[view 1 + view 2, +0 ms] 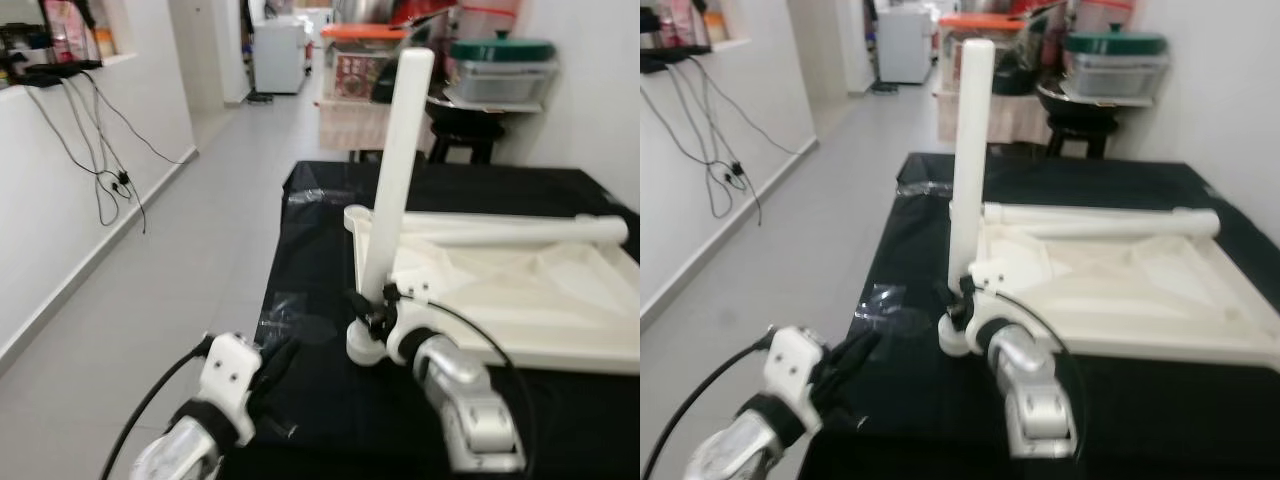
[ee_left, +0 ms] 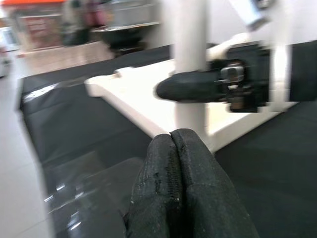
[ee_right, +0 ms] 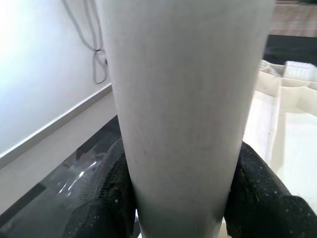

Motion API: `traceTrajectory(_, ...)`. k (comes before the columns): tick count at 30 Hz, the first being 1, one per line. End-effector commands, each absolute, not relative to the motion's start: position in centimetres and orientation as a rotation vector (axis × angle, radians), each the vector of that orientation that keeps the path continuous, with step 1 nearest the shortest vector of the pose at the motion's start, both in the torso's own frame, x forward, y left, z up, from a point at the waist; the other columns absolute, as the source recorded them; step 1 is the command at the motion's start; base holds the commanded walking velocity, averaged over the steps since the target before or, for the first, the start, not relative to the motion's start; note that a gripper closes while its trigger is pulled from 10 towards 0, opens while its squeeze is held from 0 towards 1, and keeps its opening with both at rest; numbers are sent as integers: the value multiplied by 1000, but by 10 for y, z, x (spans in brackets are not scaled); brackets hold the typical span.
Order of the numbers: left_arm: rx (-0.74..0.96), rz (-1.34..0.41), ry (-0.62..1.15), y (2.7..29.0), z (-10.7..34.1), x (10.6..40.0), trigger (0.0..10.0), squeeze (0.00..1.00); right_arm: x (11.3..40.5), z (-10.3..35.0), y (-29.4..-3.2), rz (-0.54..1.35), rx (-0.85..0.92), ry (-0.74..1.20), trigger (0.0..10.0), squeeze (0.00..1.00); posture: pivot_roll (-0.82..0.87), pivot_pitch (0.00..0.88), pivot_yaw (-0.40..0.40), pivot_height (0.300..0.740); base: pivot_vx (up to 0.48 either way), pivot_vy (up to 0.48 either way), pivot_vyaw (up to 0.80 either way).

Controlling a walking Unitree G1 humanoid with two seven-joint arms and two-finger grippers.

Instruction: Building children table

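Note:
A white table top [image 1: 520, 300] lies upside down on the black-covered table [image 1: 330, 400]. A white leg [image 1: 398, 170] stands upright in the top's near-left corner socket [image 1: 362, 345]. My right gripper [image 1: 372, 312] is shut on the leg near its base, and its black fingers [image 3: 255, 188] press both sides of the leg [image 3: 183, 99]. A second white leg [image 1: 520, 231] lies flat across the far side of the top. My left gripper [image 1: 270, 375] is shut and holds nothing, low at the table's near-left edge, pointing toward the standing leg [image 2: 190, 59].
Clear plastic wrap [image 1: 295, 320] lies on the black cloth left of the top. A white wall with dangling cables [image 1: 100, 170] runs along the left of a tiled corridor. Shelves with boxes and a stool [image 1: 465, 140] stand behind the table.

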State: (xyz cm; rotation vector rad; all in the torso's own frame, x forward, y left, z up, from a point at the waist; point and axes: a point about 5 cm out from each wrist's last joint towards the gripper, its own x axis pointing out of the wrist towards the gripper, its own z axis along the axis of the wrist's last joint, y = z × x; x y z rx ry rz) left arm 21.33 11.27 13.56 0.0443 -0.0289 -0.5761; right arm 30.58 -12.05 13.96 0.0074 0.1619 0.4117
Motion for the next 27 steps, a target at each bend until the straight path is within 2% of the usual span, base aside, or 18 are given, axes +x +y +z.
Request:
traceTrajectory(1, 57, -577, -2, 114, 131, 215, 10000, 0, 304, 126, -122, 391, 25, 238, 0, 0, 32, 0, -22, 740, 0, 0, 0)
traceTrajectory(2, 57, -577, -2, 114, 131, 215, 10000, 0, 304, 126, -122, 391, 25, 238, 0, 0, 32, 0, -22, 740, 0, 0, 0)
traceTrajectory(3, 59, -572, -1, 114, 131, 215, 10000, 0, 303, 127, -121, 371, 12, 248, 2275, 0, 34, 0, -22, 740, 0, 0, 0)
traceTrajectory(4, 59, -569, 1, 114, 130, 216, 10000, 0, 303, 128, -119, 381, 7, 259, 10000, 0, 36, 0, -18, 740, 0, 0, 0)
traceTrajectory(5, 59, -569, 1, 114, 130, 216, 10000, 0, 303, 128, -119, 381, 7, 259, 10000, 0, 36, 0, -18, 740, 0, 0, 0)
traceTrajectory(6, 60, -575, 4, 113, 130, 216, 10000, 0, 302, 130, -118, 399, 4, 261, 10000, 63, 42, 0, -22, 740, 0, 0, 0)
traceTrajectory(7, 60, -575, 4, 113, 130, 216, 10000, 0, 302, 130, -118, 399, 4, 261, 10000, 63, 42, 0, -22, 740, 0, 0, 0)
traceTrajectory(8, 61, -580, 6, 113, 130, 217, 10000, 0, 303, 133, -117, 424, 2, 256, 10000, 851, 42, 0, -22, 740, 0, 0, 0)
traceTrajectory(9, 61, -580, 6, 113, 130, 217, 10000, 0, 303, 133, -117, 424, 2, 256, 10000, 851, 42, 0, -22, 740, 0, 0, 0)
traceTrajectory(10, 62, -585, 8, 112, 130, 217, 10000, 0, 305, 140, -114, 516, 16, 217, 10000, 1000, 41, 0, -23, 740, 0, 0, 0)
traceTrajectory(11, 62, -585, 8, 112, 130, 217, 10000, 0, 305, 140, -114, 516, 16, 217, 10000, 1000, 41, 0, -23, 740, 0, 0, 0)
traceTrajectory(14, 61, -591, 10, 110, 129, 218, 10000, 0, 314, 164, -115, 891, 18, 106, 10000, 1000, 49, 0, -31, 740, 0, 0, 0)
traceTrajectory(16, 61, -591, 10, 110, 129, 218, 10000, 0, 314, 164, -115, 891, 18, 106, 10000, 1000, 49, 0, -31, 740, 0, 0, 0)
traceTrajectory(17, 60, -592, 10, 109, 129, 219, 10000, 0, 317, 166, -119, 959, -7, 104, 10000, 537, 51, 0, -33, 740, 0, 0, 0)
traceTrajectory(18, 59, -594, 11, 109, 128, 219, 10000, 0, 323, 167, -123, 1008, -28, 113, 10000, 0, 56, 0, -38, 740, 0, 0, 0)
traceTrajectory(25, 67, -610, 18, 106, 127, 221, 10000, 0, 346, 178, -134, 1105, -52, 140, 10000, 0, 71, 0, -51, 740, 0, 0, 0)
traceTrajectory(26, 69, -612, 19, 105, 127, 222, 10000, 0, 349, 179, -136, 1128, -42, 152, 4706, 0, 71, 0, -51, 740, 0, 0, 0)
traceTrajectory(27, 68, -612, 20, 105, 127, 222, 10000, 0, 350, 180, -138, 1142, -35, 158, 4706, 0, 71, 0, -51, 740, 0, 0, 0)
